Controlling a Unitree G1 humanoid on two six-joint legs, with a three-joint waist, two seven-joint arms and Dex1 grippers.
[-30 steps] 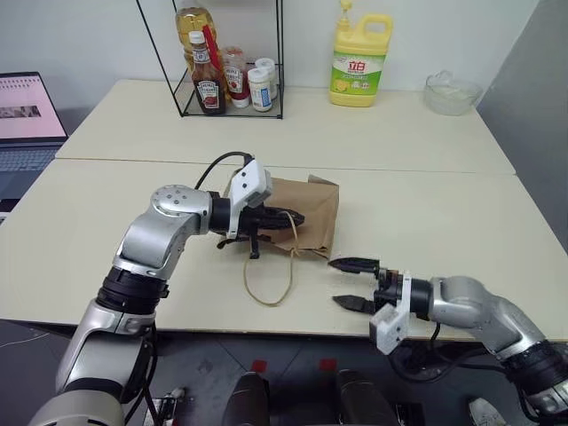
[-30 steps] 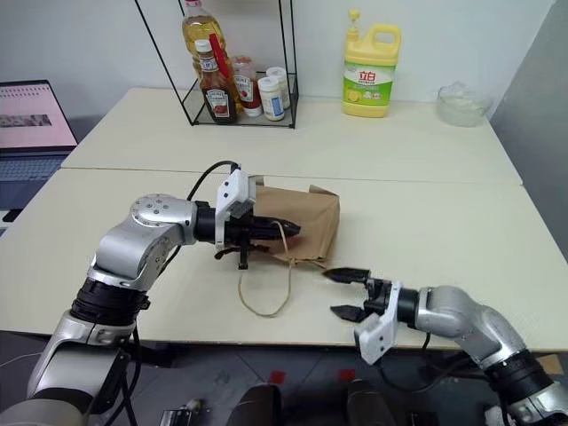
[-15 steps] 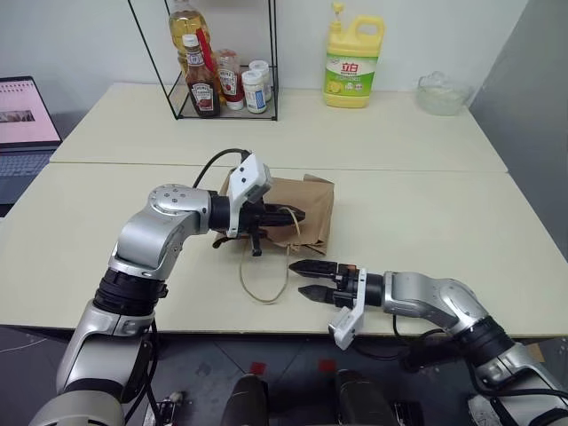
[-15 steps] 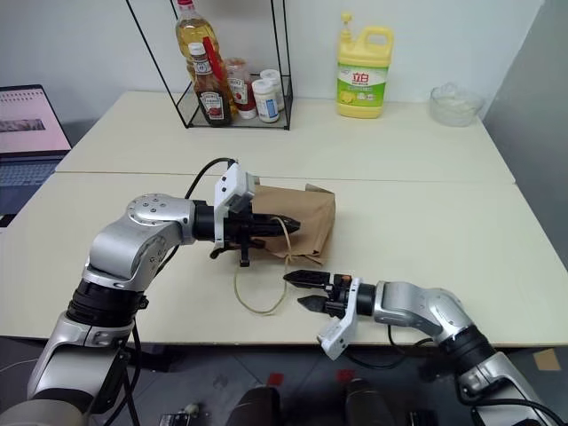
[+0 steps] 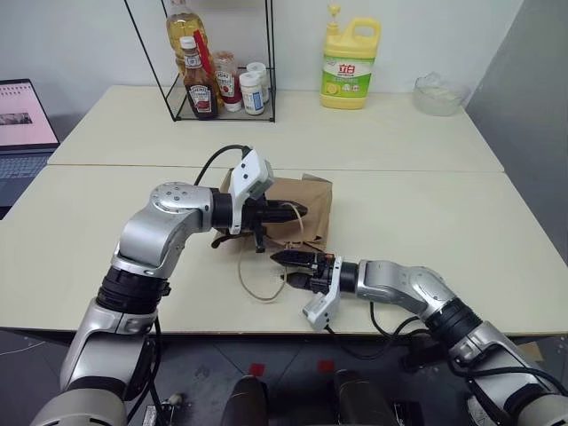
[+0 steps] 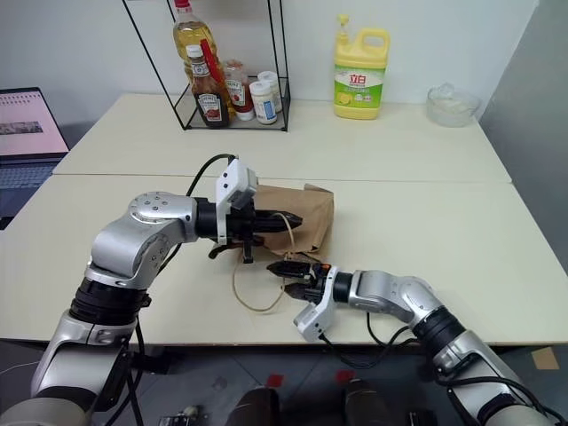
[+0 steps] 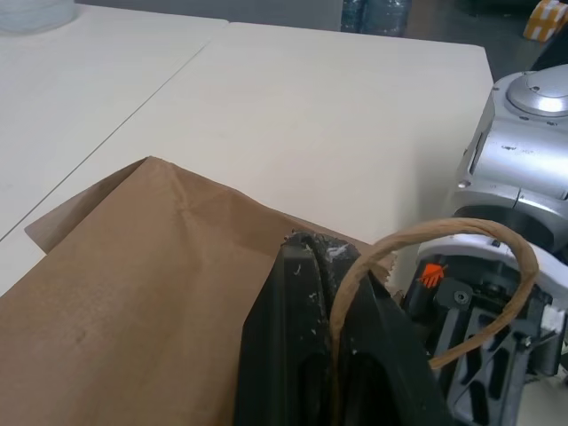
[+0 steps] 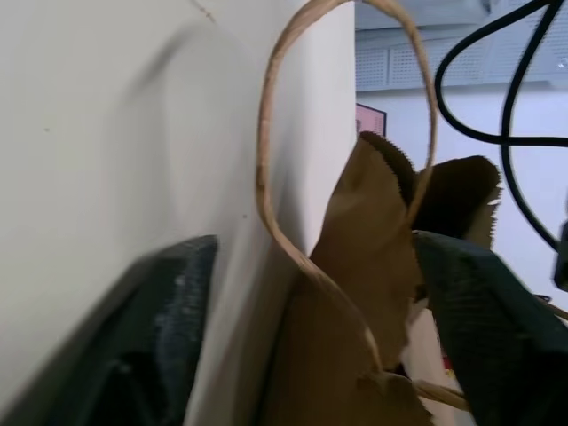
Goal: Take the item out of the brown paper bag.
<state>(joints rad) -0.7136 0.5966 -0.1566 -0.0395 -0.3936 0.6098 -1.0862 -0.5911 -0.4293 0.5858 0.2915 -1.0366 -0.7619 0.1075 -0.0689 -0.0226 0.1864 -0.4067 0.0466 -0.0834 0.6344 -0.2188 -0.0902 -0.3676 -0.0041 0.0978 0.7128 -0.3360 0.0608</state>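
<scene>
- The brown paper bag [image 5: 300, 211] is lying on its side about mid-tabletop [image 5: 426, 222], mouth pointing toward the near edge. The soda bottle must be inside, but you can't see any of it; the paper hides it completely.
- Left claw [image 5: 297, 211] is pressed fully together on one of the bag's cord handles. In the left wrist view the black fingers [image 7: 306, 346] are squeezed shut on the tan cord handle [image 7: 444, 266], which runs between them.
- Right claw [image 5: 282, 269] is down low at the near side of the bag, pointing toward the mouth. Its jaws are spread fairly wide, and there's a cord handle between them. From the right wrist camera the two fingers sit on either side of the crumpled mouth edge, but I can't tell if either actually touches the paper.
- The other handle loop [image 5: 259, 282] trails loose between the right claw's open fingers; contact is hard to judge.
- Back of the far tabletop: a wire rack [image 5: 222, 62] with ketchup bottles [image 5: 197, 84], an oil bottle and small jars, a yellow detergent jug [image 5: 347, 64], and a clear glass bowl [image 5: 438, 93].
- A laptop [image 5: 25, 120] is cut off at the left edge.
</scene>
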